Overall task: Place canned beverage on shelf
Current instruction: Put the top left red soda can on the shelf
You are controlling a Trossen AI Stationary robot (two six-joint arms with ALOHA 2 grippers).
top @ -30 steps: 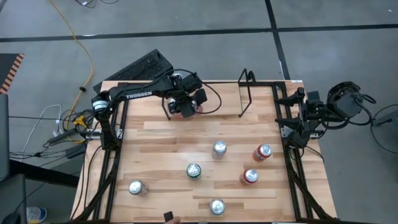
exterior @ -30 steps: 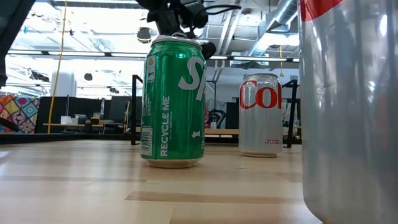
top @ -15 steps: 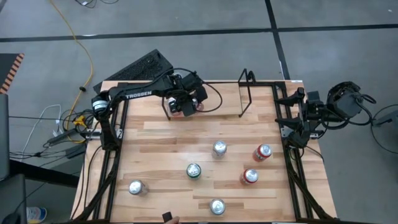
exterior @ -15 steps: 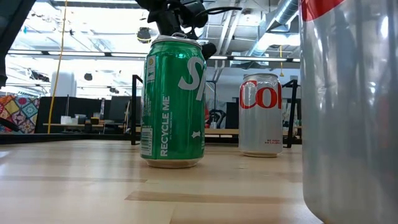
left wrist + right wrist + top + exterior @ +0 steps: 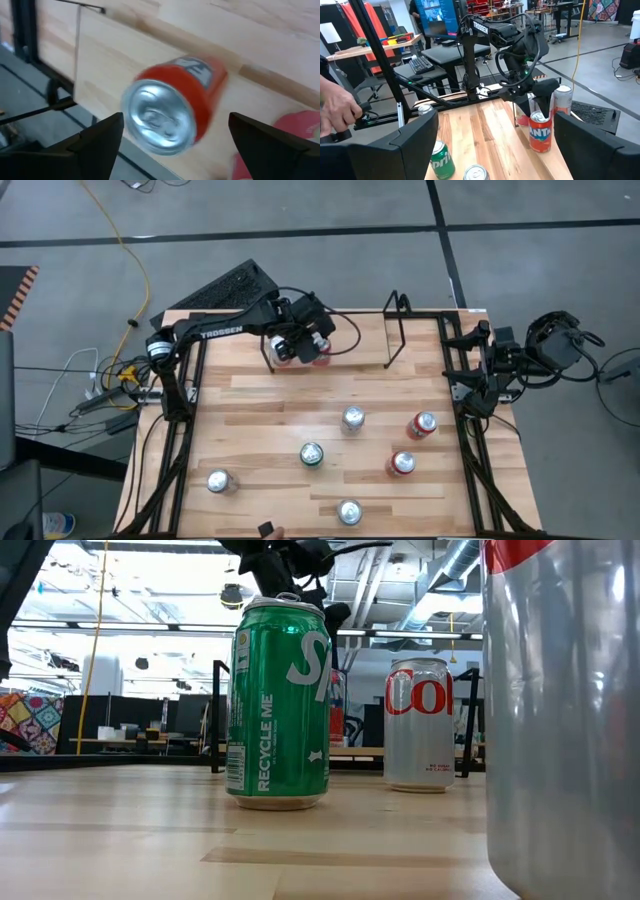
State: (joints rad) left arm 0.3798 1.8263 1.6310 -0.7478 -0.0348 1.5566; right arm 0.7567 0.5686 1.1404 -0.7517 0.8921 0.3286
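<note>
**Left arm slides toward the far edge with an orange can below it**

Since a second ago the left gripper (image 5: 297,345) has shifted slightly toward the table's far edge in the high view, so that red-orange can tops now show beside it. Its fingers (image 5: 100,137) stand wide apart in the left wrist view, with the orange can (image 5: 175,107) between them but not touching either; nothing is clamped. That can stands upright on the wood, long axis vertical, silver top with pull tab facing up toward the wrist camera. In the right wrist view the same Fanta-marked can (image 5: 540,132) stands on the shelf directly under the left gripper, with another red and silver can (image 5: 563,100) just behind it.

The shelf (image 5: 397,325) has both looped wire ends showing, one well to the right of the can along the far edge.

Loose cans stand upright mid-table, among them a green can (image 5: 312,454) and a red can (image 5: 421,425).

The right gripper (image 5: 470,370) waits at the table's right edge, its fingers apart and empty.
</note>
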